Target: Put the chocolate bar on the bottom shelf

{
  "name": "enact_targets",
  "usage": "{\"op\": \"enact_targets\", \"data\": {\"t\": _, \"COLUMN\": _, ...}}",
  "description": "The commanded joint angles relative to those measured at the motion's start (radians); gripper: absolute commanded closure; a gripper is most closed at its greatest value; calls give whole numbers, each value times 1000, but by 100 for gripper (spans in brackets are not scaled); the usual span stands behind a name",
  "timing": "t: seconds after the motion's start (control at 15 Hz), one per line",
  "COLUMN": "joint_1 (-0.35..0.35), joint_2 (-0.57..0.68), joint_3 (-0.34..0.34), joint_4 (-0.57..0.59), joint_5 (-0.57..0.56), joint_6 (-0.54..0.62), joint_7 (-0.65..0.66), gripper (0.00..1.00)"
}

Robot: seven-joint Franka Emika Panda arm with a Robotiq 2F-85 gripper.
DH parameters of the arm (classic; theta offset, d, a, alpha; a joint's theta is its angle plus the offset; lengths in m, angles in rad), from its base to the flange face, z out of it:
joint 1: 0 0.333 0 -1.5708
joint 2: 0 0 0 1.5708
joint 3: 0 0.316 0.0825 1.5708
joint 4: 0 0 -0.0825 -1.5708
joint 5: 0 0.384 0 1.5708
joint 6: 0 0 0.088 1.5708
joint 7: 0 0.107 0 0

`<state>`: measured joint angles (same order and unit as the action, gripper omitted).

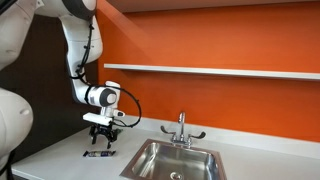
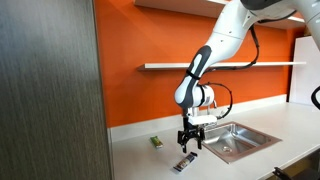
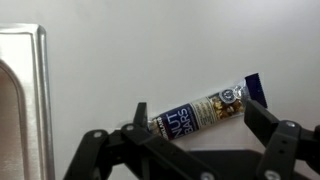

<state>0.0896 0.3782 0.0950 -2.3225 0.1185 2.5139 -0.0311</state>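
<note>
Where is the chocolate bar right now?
The chocolate bar lies on the counter, left of the sink in an exterior view, just under the open pincer.

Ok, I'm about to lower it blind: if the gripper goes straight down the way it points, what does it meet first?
Most likely the chocolate bar: the gripper points down, open, and the wrist view shows the bar lying between its fingers on the countertop. Height above it is unclear.
</note>
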Motion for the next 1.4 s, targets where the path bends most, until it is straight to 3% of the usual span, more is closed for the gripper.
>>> {"op": "enact_targets", "data": {"t": 0.0, "joint_1": -7, "joint_2": 0, "joint_3": 8, "joint_4": 3, "joint_5": -5, "joint_6": -2, "joint_7": 3, "gripper": 0}}
{"op": "enact_targets", "data": {"t": 0.27, "joint_1": -7, "joint_2": 1, "joint_3": 8, "joint_4": 5, "joint_5": -5, "joint_6": -2, "joint_7": 3, "gripper": 0}}
{"op": "enact_targets", "data": {"t": 0.67, "joint_1": 8, "joint_2": -41, "joint_3": -3, "joint_4": -48, "joint_5": 53, "joint_6": 12, "joint_7": 175, "gripper": 0}}
{"op": "enact_targets", "data": {"t": 1.33, "joint_1": 73, "joint_2": -1, "joint_3": -30, "joint_4": 6, "joint_5": 63, "joint_6": -3, "joint_7": 462, "gripper": 0}}
